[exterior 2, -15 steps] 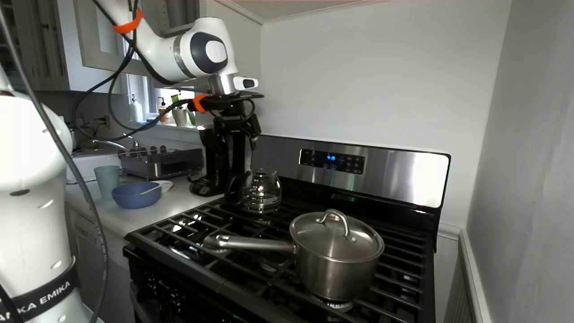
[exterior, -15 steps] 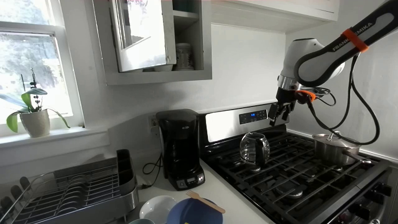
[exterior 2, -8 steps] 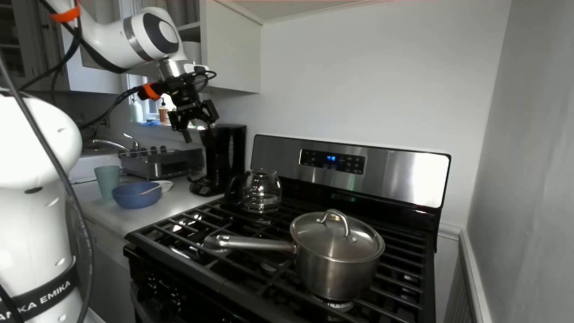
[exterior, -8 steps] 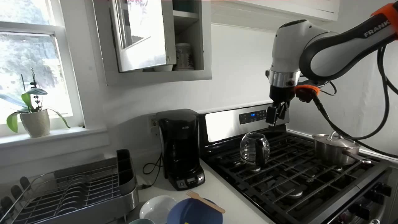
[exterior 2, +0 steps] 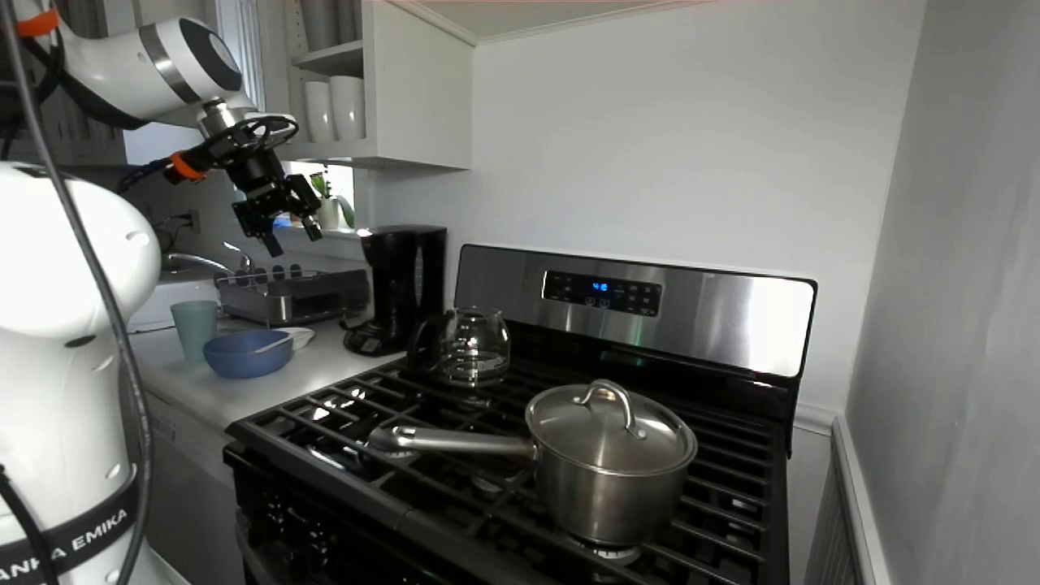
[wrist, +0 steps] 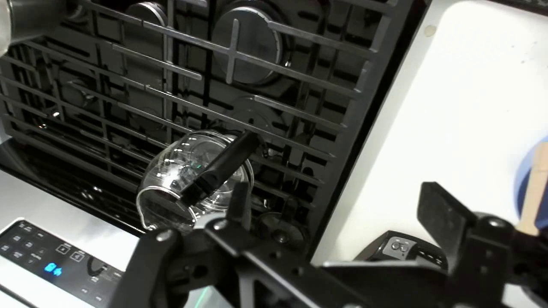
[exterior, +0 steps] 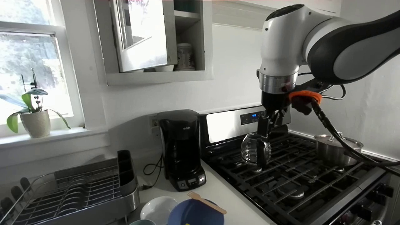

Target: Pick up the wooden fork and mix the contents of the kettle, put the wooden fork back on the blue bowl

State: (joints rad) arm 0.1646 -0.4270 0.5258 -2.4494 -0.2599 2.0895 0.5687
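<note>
The wooden fork (exterior: 207, 203) lies across the rim of the blue bowl (exterior: 186, 214) on the counter. Both show in an exterior view, fork (exterior 2: 272, 344) and bowl (exterior 2: 244, 363), and at the right edge of the wrist view, fork (wrist: 535, 190) and bowl (wrist: 521, 188). The kettle, a round clear glass carafe (exterior 2: 475, 349) with a black handle, stands on the stove; it also shows in the wrist view (wrist: 171, 171). My gripper (exterior 2: 293, 241) is open and empty, high in the air, away from the fork; its spread fingers show in the wrist view (wrist: 336, 199).
A black coffee maker (exterior: 181, 150) stands on the counter near the stove. A lidded steel saucepan (exterior 2: 613, 479) sits on the stove. A white dish (exterior: 156, 209), a green cup (exterior 2: 195, 329) and a dish rack (exterior: 128, 200) are near the bowl. A cabinet door (exterior: 143, 34) hangs open.
The arm has swung left in an exterior view, away from the stove's back, and the gripper has turned. It stays open. The fork, bowl, carafe and saucepan have not moved.
</note>
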